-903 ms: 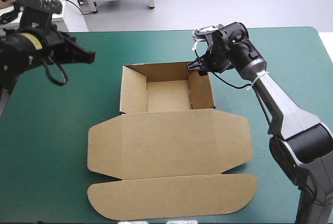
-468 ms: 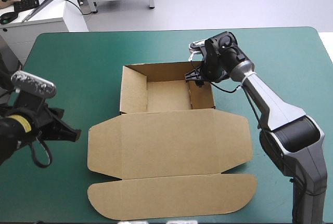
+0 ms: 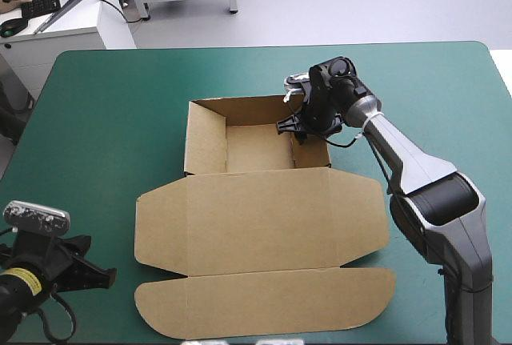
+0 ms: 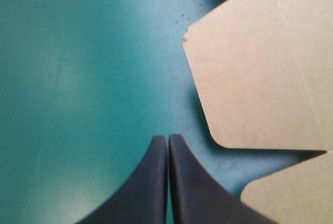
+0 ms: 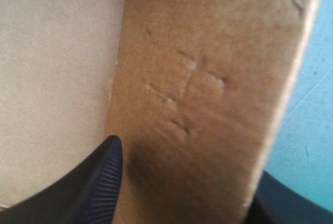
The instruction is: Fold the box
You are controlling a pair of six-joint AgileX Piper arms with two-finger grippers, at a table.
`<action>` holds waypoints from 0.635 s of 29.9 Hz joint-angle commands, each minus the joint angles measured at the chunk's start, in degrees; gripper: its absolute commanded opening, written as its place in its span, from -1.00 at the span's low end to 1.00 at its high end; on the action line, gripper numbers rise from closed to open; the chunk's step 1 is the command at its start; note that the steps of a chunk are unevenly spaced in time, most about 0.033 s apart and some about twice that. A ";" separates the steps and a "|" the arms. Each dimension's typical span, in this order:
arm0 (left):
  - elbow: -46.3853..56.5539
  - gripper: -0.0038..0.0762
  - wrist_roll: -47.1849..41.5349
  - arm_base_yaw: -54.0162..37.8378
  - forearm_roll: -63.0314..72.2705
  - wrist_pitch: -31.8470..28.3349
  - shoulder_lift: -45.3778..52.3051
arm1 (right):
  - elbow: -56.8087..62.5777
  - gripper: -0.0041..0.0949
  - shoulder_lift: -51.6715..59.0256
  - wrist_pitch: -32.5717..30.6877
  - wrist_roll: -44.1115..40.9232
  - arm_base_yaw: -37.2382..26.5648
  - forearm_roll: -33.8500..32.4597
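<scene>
Brown board: the box sits mid-table on the teal-green cover. Its open tray is toward 12 o'clock, with the side and far walls raised. The lid lies flat out from the tray's 6 o'clock side. The front flap lies flat past that, close to the table's 6 o'clock edge. Lid and flap corners are rounded.

My right gripper is at the tray's 2 o'clock corner, down on the right wall. Its jaws are apart and astride the board, not clamped. One black finger is on the inside face next to the tray floor. The other shows only at its base, on the outer side over the cover. The wall face between them has a few scuffed creases.

My left gripper is at the table's 8 o'clock corner. Its fingers are pressed together into one point, holding nothing. It's held well above bare cover, near the flap's 9 o'clock end but clear of the board. In its wrist view the rounded corners of lid and flap sit just off to one side of the tips.
</scene>
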State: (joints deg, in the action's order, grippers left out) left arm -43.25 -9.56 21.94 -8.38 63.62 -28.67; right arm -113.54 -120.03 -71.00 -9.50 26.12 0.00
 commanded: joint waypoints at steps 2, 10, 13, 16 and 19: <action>3.62 -0.93 -0.92 0.25 0.19 -3.68 3.58 | -1.18 -0.83 3.19 -0.84 0.44 -0.06 0.34; 6.57 -0.93 -0.92 0.25 1.72 -1.51 5.99 | -1.18 -0.92 3.19 -0.84 0.25 -0.06 0.00; 6.60 -0.93 -0.92 0.25 1.50 0.15 5.99 | -1.18 -0.92 3.29 -0.94 0.25 -0.06 0.34; 6.60 -0.93 -0.92 0.25 0.16 0.39 5.99 | -1.18 -0.92 3.85 -0.94 1.04 -0.95 0.00; 6.60 -0.93 -0.92 0.25 -0.23 0.61 5.99 | -1.18 -0.92 5.61 -0.94 2.03 -4.38 -0.32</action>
State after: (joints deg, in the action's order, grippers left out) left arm -35.23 -9.97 21.94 -7.67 66.41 -22.17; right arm -113.49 -119.99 -70.26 -8.99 25.03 0.92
